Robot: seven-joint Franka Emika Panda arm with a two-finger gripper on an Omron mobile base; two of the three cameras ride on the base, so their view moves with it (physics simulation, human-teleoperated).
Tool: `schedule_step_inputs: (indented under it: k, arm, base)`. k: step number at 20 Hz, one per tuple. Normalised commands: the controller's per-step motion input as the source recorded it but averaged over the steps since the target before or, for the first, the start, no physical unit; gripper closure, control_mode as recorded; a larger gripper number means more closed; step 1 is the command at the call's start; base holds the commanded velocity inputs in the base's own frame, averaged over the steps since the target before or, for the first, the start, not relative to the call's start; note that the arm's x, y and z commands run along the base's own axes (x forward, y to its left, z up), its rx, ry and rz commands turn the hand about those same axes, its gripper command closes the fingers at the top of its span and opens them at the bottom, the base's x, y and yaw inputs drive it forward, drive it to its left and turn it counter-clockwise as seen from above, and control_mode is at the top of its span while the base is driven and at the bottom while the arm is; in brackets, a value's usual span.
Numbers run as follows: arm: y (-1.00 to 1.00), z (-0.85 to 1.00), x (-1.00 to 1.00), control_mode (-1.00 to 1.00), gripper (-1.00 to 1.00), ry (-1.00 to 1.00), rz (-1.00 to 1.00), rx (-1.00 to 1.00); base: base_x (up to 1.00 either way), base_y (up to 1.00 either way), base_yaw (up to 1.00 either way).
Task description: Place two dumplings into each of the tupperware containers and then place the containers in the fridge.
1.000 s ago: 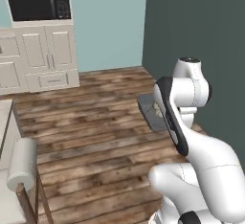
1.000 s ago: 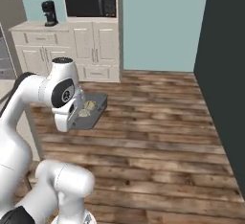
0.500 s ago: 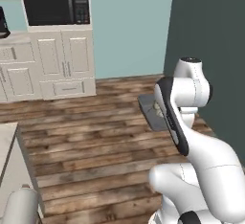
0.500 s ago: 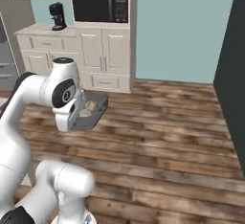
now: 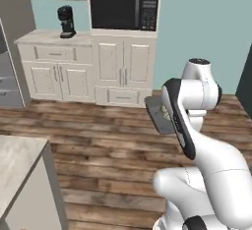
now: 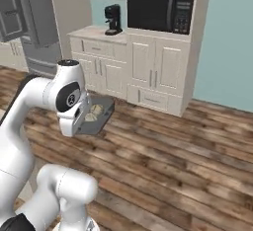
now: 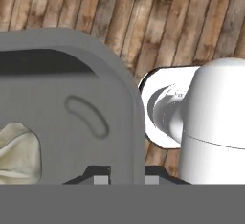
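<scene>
A grey opaque tupperware container (image 7: 72,117) is held level above the wooden floor, and my gripper (image 7: 127,179) is shut on its rim. A pale dumpling (image 7: 16,151) lies inside at the left. In the base views the container (image 6: 101,119) (image 5: 158,112) juts out from behind my arm at about chest height, with dumplings (image 6: 94,112) in it. The grey fridge (image 6: 32,22) stands at the far left with a door swung open, and its edge (image 5: 6,79) shows in the left base view.
White cabinets (image 5: 123,69) with a built-in black microwave (image 5: 124,9) stand ahead. A black coffee machine (image 5: 65,21) sits on their counter. The corner of a pale counter (image 5: 19,167) is at my lower left. Open wooden floor (image 6: 188,161) lies between.
The whole scene has slid right in both base views, so the base has turned. The cabinets and microwave are now centred and the fridge has come in. The container stays in my grip.
</scene>
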Motion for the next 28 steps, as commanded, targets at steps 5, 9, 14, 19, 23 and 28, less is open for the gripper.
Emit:
schedule_step_inputs:
  k: [5, 9, 14, 19, 23, 28]
  arm:
    - [0.0, 0.0, 0.0, 1.0, 1.0, 0.0, 0.0, 0.0]
    - [0.0, 0.0, 0.0, 1.0, 1.0, 0.0, 0.0, 0.0]
    - [0.0, 0.0, 0.0, 1.0, 1.0, 0.0, 0.0, 0.0]
    - [0.0, 0.0, 0.0, 1.0, 1.0, 0.0, 0.0, 0.0]
    - [0.0, 0.0, 0.0, 1.0, 1.0, 0.0, 0.0, 0.0]
    - [0.0, 0.0, 0.0, 1.0, 1.0, 0.0, 0.0, 0.0]
  base:
    - [1.0, -0.53, 0.55]
    - [0.99, -0.62, 0.55]
    - [0.79, -0.55, 0.6]
    - [0.85, -0.43, 0.68]
    - [0.92, -0.26, 0.69]
    - [0.99, 0.02, 0.46]
